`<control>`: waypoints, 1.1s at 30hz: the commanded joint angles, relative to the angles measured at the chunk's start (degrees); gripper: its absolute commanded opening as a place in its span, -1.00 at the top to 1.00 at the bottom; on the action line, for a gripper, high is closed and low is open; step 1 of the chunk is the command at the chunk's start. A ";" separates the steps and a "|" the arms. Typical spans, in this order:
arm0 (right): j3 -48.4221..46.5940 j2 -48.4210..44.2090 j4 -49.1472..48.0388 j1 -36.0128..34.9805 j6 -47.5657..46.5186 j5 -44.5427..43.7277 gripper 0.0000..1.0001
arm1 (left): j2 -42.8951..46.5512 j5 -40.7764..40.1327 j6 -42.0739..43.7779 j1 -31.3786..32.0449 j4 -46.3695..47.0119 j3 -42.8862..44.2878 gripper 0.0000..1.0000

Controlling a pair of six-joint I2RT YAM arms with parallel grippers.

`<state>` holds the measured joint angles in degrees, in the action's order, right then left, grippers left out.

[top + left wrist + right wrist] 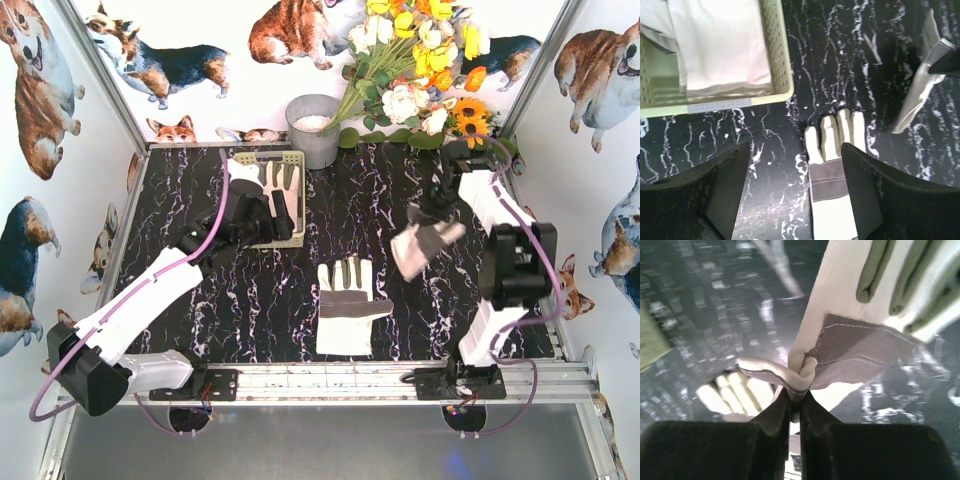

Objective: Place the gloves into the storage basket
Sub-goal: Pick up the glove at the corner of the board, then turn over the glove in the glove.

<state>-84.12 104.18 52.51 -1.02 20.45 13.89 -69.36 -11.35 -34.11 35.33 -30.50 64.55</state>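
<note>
Plainly, the chief risk lies in the grip. The held glove [425, 245] is pinched by the right hand [796, 396] only at a small fold of its edge, with the jaws shut tight on that fold. Being floppy, the glove could be slid out of so thin a bite if swung quickly, and be dropped onto the surface [250, 320] short of the storage basket [782, 75].

A second hazard is judged to come from the hanging length. The dangling part could be dragged across the flat glove [347, 305] lying between the two arms, or be caught on the basket's rim and left draped half outside. The left hand [795, 150] is seen with its jaws standing wide and nothing between them. It hovers by the basket's near edge, so a clash of the two arms would have to be avoided there.

The held glove is cream-white with a grey patch and is hung over the right side of the surface. Whether its lowest tip touches the surface cannot be told. The flat glove is spread out with a grey band across it. Another pale glove [720, 45] is seen lying inside the basket, at the far left.
</note>
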 commanded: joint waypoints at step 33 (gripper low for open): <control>-9.34 -17.34 -6.50 -38.21 -11.13 14.96 1.00 | -7.01 28.37 -26.13 -9.23 12.07 4.47 -0.42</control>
<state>-90.32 90.76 45.28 -37.41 13.10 33.76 -74.70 11.09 -59.51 26.39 -20.80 68.23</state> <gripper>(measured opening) 0.057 0.723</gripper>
